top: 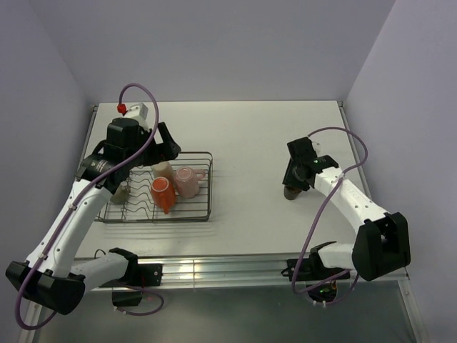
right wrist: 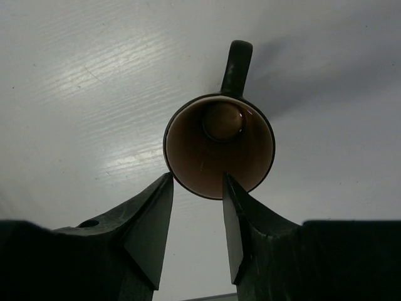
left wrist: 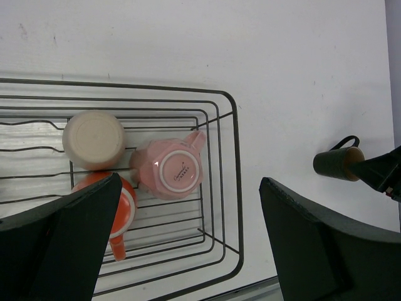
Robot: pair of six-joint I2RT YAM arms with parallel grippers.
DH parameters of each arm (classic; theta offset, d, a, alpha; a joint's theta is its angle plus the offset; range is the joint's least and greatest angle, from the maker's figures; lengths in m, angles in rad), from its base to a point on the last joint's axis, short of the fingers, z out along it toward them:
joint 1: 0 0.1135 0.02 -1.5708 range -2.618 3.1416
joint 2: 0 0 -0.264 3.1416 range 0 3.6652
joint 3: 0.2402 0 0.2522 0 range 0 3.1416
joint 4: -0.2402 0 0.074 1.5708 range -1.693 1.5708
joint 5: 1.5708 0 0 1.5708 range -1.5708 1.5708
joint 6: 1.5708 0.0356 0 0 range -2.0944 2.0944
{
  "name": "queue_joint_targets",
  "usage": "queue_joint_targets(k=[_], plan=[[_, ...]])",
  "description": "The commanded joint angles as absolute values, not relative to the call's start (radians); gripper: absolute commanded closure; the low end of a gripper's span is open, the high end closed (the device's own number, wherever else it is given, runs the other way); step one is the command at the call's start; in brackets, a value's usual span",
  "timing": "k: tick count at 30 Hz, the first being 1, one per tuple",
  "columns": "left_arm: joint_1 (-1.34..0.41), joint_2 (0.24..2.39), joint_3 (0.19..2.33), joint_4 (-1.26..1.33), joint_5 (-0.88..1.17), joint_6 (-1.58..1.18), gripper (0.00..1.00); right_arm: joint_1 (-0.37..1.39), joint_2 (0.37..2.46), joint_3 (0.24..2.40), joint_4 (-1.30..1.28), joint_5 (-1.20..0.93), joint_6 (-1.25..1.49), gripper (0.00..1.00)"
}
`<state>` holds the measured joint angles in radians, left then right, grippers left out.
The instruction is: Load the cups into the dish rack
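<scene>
Three cups, tumbler (left wrist: 94, 139), pink mug (left wrist: 172, 169) and orange mug (left wrist: 122, 216), sit upside down, presumably to drain, beside a greyish one in the rack (left wrist: 237, 188) at left of frame. My left gripper (left wrist: 189, 182) hangs above them, jaws wide and empty. The brown mug (right wrist: 219, 147) stands upright on the table, centre frame, handle toward the top; my right gripper (right wrist: 197, 213) is part-open over its near rim, not gripping. I see nothing between it and the rack

- White table (top: 250, 143), matte, with faint scuffs
- Plain lavender walls (top: 214, 43) on three sides
- Ribbed metal rail (top: 228, 271) along the table's near edge
</scene>
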<state>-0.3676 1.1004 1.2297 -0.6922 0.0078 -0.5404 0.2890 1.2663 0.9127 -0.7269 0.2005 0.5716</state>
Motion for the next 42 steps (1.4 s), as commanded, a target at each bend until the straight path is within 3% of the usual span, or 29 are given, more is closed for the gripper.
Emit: queue_joint_targets(k=[1, 29, 30, 31, 35, 38, 42], plan=[[-0.379, 1.103, 1.22, -0.644, -0.026, -0.552, 0.01, 0.285, 1.284, 0.905, -0.666, 0.225, 0.557, 0.55], [-0.407, 1.123, 1.167, -0.615, -0.04, -0.564, 0.01, 0.299, 1.354, 0.881, -0.603, 0.232, 0.56, 0.59], [-0.408, 1.124, 1.167, -0.615, -0.04, -0.565, 0.01, 0.299, 1.358, 0.881, -0.601, 0.232, 0.558, 0.63], [-0.41, 1.124, 1.167, -0.615, -0.038, -0.565, 0.01, 0.301, 1.361, 0.882, -0.601, 0.23, 0.557, 0.74], [-0.41, 1.12, 1.158, -0.615, -0.028, -0.565, 0.01, 0.302, 1.382, 0.887, -0.595, 0.212, 0.552, 1.0], [-0.411, 1.106, 1.144, -0.606, -0.009, -0.563, 0.01, 0.305, 1.356, 0.913, -0.601, 0.181, 0.551, 1.0], [-0.411, 1.069, 1.12, -0.549, 0.106, -0.557, 0.01, 0.304, 1.276, 1.017, -0.591, -0.062, 0.549, 1.0]])
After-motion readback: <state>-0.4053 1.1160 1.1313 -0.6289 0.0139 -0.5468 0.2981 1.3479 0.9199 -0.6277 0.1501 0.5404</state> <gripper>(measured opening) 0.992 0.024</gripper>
